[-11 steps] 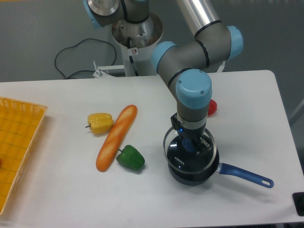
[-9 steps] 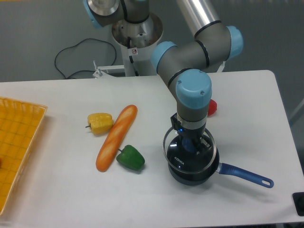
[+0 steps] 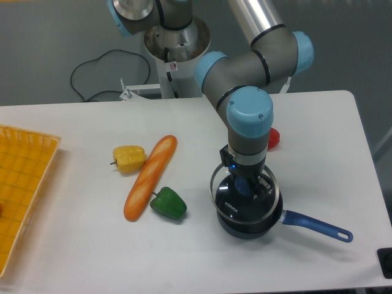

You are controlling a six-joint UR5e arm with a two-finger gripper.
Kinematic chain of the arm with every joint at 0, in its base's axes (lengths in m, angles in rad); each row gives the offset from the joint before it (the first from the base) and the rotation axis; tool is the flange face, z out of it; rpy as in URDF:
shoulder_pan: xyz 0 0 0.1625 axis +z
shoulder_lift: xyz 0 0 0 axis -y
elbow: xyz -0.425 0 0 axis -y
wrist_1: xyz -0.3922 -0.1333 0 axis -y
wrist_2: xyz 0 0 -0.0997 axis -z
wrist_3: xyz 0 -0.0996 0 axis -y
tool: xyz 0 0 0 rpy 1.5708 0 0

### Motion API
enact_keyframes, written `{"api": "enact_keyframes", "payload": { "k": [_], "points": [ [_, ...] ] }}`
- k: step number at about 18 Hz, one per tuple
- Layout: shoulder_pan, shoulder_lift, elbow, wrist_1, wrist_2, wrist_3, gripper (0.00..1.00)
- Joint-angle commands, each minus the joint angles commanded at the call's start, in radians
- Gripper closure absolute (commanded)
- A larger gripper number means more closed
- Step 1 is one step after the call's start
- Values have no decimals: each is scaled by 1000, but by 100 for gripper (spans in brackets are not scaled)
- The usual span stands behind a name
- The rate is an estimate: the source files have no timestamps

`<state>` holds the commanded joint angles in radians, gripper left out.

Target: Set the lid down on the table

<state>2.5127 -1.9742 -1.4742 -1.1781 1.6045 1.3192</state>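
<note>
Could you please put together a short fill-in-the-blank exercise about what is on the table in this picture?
1. The lid is held just above the dark blue ____, under the gripper.
2. The green pepper lies beside the lower end of the ____.
3. The yellow-orange tray is at the table's ____ edge in the picture.
4. The pepper partly hidden behind the arm is ____.

Missing words: saucepan; baguette; left; red

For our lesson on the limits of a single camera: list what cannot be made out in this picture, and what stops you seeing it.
- Lid knob: partly covered by the gripper.
- Saucepan contents: hidden by gripper and lid.
- Red object: mostly behind the arm.
- Yellow tray: cut off by the left edge.
- Dark object: cut off by the right edge.
</note>
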Motion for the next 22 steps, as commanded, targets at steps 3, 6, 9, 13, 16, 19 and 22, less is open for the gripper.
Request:
{"api": "enact_keyframes", "payload": {
  "k": [3,6,9,13,16,19,22],
  "points": [
    [-2,11,-11,-3,-2,-2,64],
    [-20,15,-6,-2,-5,-58,64],
    [-32,17,-5,-2,-6,-84,64],
    [-52,63,-49,-11,-14,-86,64],
    [-67,95,-86,-11,-15,-86,64],
    [-87,121,-126,-12,-14,-87,64],
    [-106,141,-172,-11,-14,-94,64]
  ]
}}
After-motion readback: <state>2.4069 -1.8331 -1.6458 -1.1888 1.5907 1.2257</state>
